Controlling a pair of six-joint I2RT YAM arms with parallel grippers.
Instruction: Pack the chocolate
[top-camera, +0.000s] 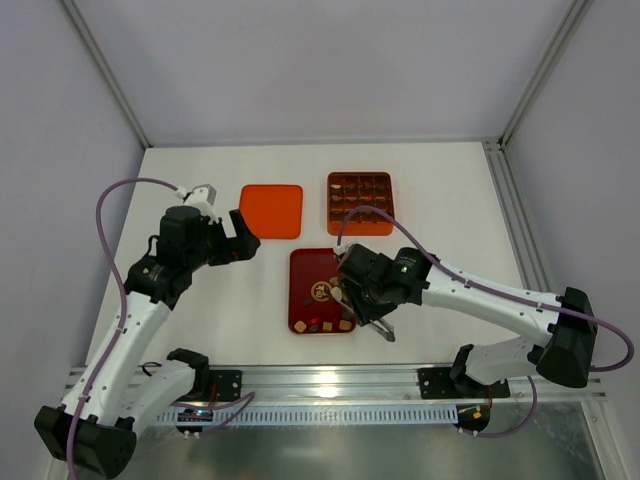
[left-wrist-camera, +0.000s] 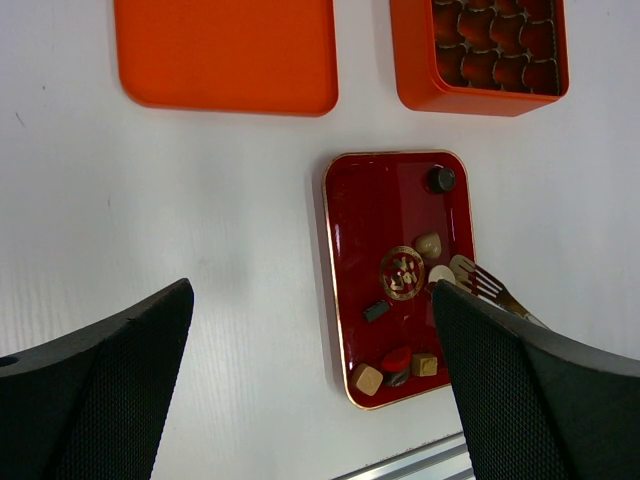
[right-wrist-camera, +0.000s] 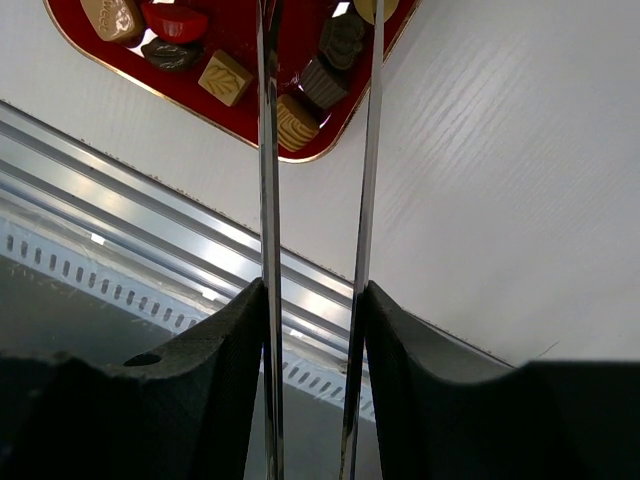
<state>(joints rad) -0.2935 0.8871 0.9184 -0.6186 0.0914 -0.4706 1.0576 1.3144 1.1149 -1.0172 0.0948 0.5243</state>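
One end effector (right-wrist-camera: 315, 296) (right) pinches tongs (right-wrist-camera: 267, 150); tilted low over tray (left-wrist-camera: 400, 200).

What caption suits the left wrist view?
Open left gripper framing the red tray of loose chocolates, orange box and lid beyond.

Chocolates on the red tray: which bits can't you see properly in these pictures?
- Right wrist view: the top edge cuts off the tips of the tongs in the right gripper and most of the tray; only some chocolates show.
- Top view: that gripper covers the tray's right side; the box cells are too small to read.
- Left wrist view: a finger of the left gripper hides the tray's lower right edge.
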